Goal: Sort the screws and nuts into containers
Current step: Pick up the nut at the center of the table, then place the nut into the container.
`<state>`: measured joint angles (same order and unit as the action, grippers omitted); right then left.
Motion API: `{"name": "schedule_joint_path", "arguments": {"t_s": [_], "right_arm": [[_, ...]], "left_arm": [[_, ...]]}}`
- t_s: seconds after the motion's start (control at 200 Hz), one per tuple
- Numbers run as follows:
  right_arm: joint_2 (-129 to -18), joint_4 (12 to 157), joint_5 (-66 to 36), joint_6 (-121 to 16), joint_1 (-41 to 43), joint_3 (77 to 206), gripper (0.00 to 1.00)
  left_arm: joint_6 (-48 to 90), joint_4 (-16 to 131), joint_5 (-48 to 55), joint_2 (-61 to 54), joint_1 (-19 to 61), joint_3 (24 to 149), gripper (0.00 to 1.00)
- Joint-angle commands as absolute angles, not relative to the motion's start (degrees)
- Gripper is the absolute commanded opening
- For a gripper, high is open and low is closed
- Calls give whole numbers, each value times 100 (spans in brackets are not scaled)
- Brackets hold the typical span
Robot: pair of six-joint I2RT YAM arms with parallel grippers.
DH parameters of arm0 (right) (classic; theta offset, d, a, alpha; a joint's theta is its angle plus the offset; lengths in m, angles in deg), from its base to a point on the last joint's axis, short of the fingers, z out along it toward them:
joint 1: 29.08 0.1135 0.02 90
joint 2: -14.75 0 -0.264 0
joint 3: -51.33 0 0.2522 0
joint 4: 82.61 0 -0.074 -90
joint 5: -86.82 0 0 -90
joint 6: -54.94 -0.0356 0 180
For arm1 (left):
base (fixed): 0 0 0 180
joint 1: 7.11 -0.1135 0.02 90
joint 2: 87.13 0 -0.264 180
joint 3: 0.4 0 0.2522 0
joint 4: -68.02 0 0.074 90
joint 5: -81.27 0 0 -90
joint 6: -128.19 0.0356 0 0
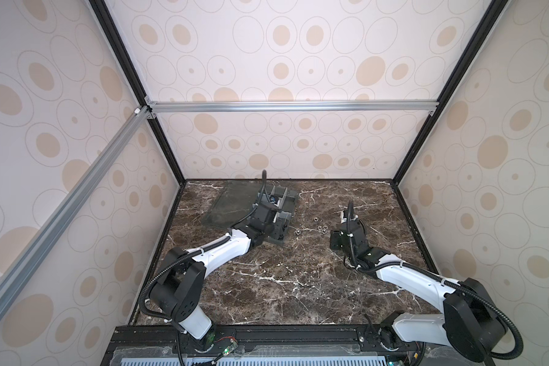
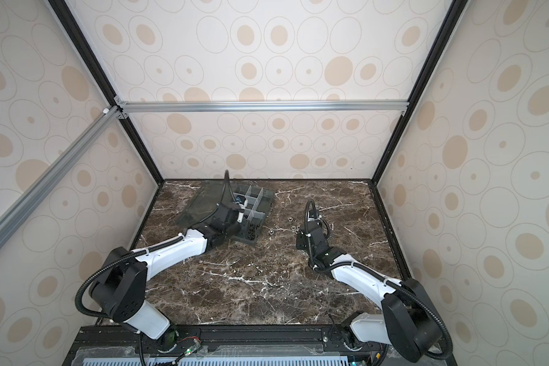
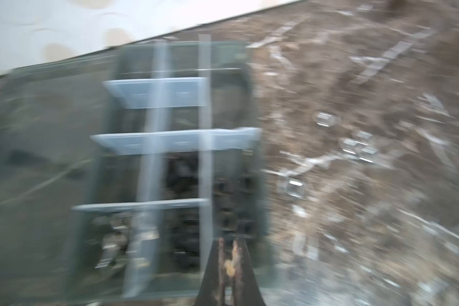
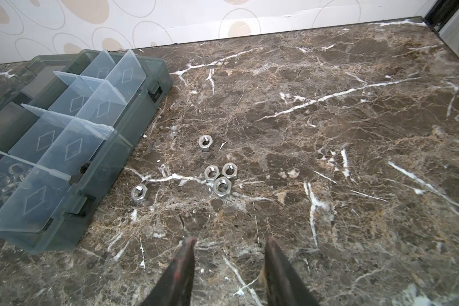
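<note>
**Organizer box** point(image 4: 141, 111): translucent grey, standing on the marble table point(image 4: 329, 127). Its flat clear lid point(image 1: 232, 206) lies against the long side that faces away from the right arm. Frosted dividers point(image 4: 72, 148) split the box into the containers point(image 2: 255, 194).

**Screws** point(image 3: 183, 174): dark and blurred in the left wrist view. They are heaped in cells at the end of the box nearer the robot, in the middle row and in the row along the latch-side wall.

**Nuts** point(image 4: 222, 186): five silver hex nuts lie loose on the table beside the box's latch-side wall.
- Three touch one another in a cluster.
- One lies apart from the cluster, farther from the robot.
- One sits just beside the box, near its near corner.
- More silver nuts show through a divider in a near cell on the lid side of the box.

**Left gripper** point(image 3: 229, 241): positioned over the near end of the box. Its jaws are closed and the tips almost meet. Nothing is pinched between them.

**Right gripper** point(image 4: 231, 240): positioned above bare table on the nut side of the box, well apart from it. Its jaws are spread partway, gripping nothing and touching nothing. The nut cluster lies ahead of the tips, apart from them.
</note>
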<state>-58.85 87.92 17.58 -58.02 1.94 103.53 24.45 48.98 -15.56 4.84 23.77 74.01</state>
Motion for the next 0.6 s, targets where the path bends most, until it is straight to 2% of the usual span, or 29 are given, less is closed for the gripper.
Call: {"name": "schedule_joint_path", "arguments": {"t_s": [0.0,0.145,0.335,0.425,0.45,0.49,0.55,0.57,0.595], "right_arm": [[-6042,8767,1648,-5648,150,10557,45],[-6127,8767,1531,-5589,150,10666,45],[-6207,8767,1377,-5571,142,10769,45],[-6435,8712,931,-5409,125,10988,46],[-6535,8664,732,-5340,115,11088,46],[-6762,8571,394,-5218,113,11289,47],[-7207,8295,-163,-4974,111,11707,48],[-7381,8171,-324,-4913,109,11878,48],[-7610,7975,-454,-4827,102,12099,48]], "left_arm": [[2720,4407,-1627,542,1861,7535,0],[2816,4537,-1587,804,1418,7458,0],[3002,4913,-1666,1151,1381,7412,0],[3028,5109,-1747,1238,1357,7327,0],[3035,5156,-1767,1257,1354,7310,2],[3060,5273,-1785,1276,1355,7287,12],[3084,5397,-1830,1316,1350,7294,16],[3101,5430,-1817,1343,1346,7303,19],[3115,5460,-1797,1369,1346,7331,29]]}}
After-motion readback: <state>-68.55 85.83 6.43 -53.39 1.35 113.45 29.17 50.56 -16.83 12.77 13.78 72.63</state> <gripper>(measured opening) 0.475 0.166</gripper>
